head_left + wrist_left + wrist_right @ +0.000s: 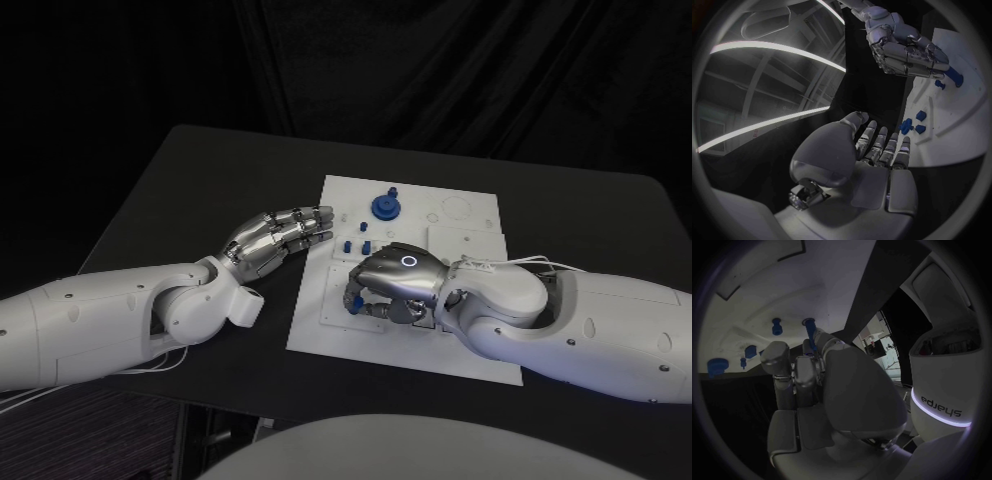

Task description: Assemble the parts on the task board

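The flat white rectangular task board (pixel 459 232) is seen lying in the middle of the black table (pixel 188 170). Shallow recesses and outlines are visible on the board's far half.

A large blue round part with a central post (pixel 385 206) is seen standing upright near the far edge of the board. A cluster of small blue pieces (pixel 359 245) lies just nearer, towards the board's left side; in the left wrist view these same small blue pieces (pixel 914 122) are seen on the white surface close to the fingertips of the left hand.

The left hand (pixel 277 240) is held just off the board's left edge, above the table. Its fingers are lightly bent and apart, and nothing is seen between them. In the left wrist view the palm (pixel 873 155) is bare, with the fingers extended side by side towards the board.

The right hand (pixel 392 285) is positioned over the near-left part of the board, back uppermost, fingers curled downwards. A slender blue peg-like part (pixel 351 296) is seen at its fingertips on the hand's left side. In the right wrist view the blue peg (pixel 810 330) is seen projecting beyond the fingertips (pixel 776 352), pinched between thumb and fingers, with the board behind it. Whether the peg's lower end touches the board cannot be told.
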{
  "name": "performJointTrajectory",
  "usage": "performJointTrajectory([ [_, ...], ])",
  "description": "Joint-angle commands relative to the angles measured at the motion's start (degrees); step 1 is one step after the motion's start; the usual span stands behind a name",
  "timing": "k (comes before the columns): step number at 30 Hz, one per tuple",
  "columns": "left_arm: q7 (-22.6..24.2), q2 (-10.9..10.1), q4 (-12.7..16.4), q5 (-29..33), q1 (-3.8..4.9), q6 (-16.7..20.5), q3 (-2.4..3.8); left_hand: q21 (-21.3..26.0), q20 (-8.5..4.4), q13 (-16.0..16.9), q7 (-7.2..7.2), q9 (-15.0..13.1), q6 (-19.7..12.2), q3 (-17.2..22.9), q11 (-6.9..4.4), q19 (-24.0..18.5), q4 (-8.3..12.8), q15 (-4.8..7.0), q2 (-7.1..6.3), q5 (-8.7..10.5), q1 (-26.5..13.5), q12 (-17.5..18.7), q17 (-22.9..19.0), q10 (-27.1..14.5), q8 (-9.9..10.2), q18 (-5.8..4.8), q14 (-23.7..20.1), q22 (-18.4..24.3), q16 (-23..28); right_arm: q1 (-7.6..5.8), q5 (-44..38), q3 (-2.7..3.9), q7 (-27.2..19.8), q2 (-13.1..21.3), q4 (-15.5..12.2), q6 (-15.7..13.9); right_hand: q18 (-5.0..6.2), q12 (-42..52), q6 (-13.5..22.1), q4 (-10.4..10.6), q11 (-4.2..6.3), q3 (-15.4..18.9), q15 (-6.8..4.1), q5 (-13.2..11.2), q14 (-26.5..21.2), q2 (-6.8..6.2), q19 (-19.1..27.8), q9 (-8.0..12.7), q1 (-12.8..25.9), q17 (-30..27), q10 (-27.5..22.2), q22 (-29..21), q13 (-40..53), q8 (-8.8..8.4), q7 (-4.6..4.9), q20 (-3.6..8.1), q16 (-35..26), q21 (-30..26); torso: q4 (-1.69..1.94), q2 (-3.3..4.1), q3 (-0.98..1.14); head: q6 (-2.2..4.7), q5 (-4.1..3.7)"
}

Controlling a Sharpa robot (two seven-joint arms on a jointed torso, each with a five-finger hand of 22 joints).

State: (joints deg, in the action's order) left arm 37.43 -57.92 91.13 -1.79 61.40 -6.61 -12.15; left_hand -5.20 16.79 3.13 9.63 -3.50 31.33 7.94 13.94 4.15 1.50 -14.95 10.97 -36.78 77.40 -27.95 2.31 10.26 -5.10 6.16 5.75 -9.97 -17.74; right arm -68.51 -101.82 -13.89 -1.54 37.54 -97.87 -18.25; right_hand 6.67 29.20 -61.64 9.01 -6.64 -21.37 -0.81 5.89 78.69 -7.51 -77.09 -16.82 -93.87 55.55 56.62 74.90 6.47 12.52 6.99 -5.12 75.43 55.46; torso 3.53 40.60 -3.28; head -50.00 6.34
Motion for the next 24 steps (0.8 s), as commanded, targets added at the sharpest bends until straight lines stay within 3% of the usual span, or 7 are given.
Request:
performJointTrajectory([
  [1,0.5,0.1,0.0,0.1,-0.06,-1.0,0.04,-0.3,0.0,0.1,2.69,0.0,0.0,0.3,0.35,0.2,0.1,-0.28,-0.12,-0.06,-0.3,-0.1,0.1,-0.1,-0.2,-0.68,-0.2,0.0,-0.1,0.37,-0.6,-0.03,0.5,0.0,0.2,0.4,-0.07,-0.2,0.5,-0.1,3.33,-0.2,-0.07,-0.2,-0.3,-0.5,0.3,0.0,-0.1,0.1,3.6,6.4,0.1,-0.3,0.11,0.05,-0.2,-0.3,0.12,0.04,0.08,0.0,-0.1],
  [18,0.1,0.5,-0.3,0.1,-0.08,-1.2,0.04,-0.2,0.0,0.1,2.71,0.0,0.0,0.4,0.35,0.2,0.0,-0.28,-0.11,-0.02,-0.3,0.0,0.1,-0.2,-0.2,-0.68,-0.2,0.1,-0.2,1.13,-0.6,-0.03,1.3,-0.4,0.7,-0.2,-0.04,-0.4,0.6,-0.2,3.32,-0.4,-0.06,-0.1,-0.3,-0.69,0.4,-0.2,0.3,0.2,3.9,6.4,0.2,-0.59,0.13,0.03,-0.2,-0.3,0.05,-0.09,0.05,0.0,-0.44],
  [20,0.1,0.5,-0.4,0.1,-0.08,-1.2,0.04,-0.2,-0.01,0.1,2.72,0.0,0.0,0.4,0.34,0.2,0.0,-0.29,-0.11,0.0,-0.4,0.0,0.1,-0.2,-0.2,-0.69,-0.2,0.1,-0.1,1.34,-0.6,-0.03,1.4,-0.5,0.7,0.0,-0.01,-0.9,1.2,0.0,3.14,-0.4,0.08,-0.3,-0.4,-0.95,0.5,-0.2,0.8,0.0,3.4,6.3,0.3,-1.03,0.25,-0.05,-0.3,-0.6,0.08,-0.1,0.08,0.0,-0.45],
  [24,0.1,0.6,-0.5,0.1,-0.09,-1.2,0.04,-0.2,-0.01,0.1,2.72,0.0,-0.1,0.5,0.34,0.2,0.0,-0.29,-0.11,0.01,-0.4,0.0,0.1,-0.2,-0.1,-0.69,-0.2,0.2,-0.1,1.81,-0.6,-0.02,2.1,-0.7,0.9,1.2,0.08,-3.0,4.8,1.0,1.82,0.0,1.18,0.7,-1.1,-2.19,1.3,0.5,2.9,-0.9,0.0,5.9,0.0,-3.46,1.21,-0.82,-0.9,-1.9,0.03,-0.1,0.1,0.0,-0.49],
])
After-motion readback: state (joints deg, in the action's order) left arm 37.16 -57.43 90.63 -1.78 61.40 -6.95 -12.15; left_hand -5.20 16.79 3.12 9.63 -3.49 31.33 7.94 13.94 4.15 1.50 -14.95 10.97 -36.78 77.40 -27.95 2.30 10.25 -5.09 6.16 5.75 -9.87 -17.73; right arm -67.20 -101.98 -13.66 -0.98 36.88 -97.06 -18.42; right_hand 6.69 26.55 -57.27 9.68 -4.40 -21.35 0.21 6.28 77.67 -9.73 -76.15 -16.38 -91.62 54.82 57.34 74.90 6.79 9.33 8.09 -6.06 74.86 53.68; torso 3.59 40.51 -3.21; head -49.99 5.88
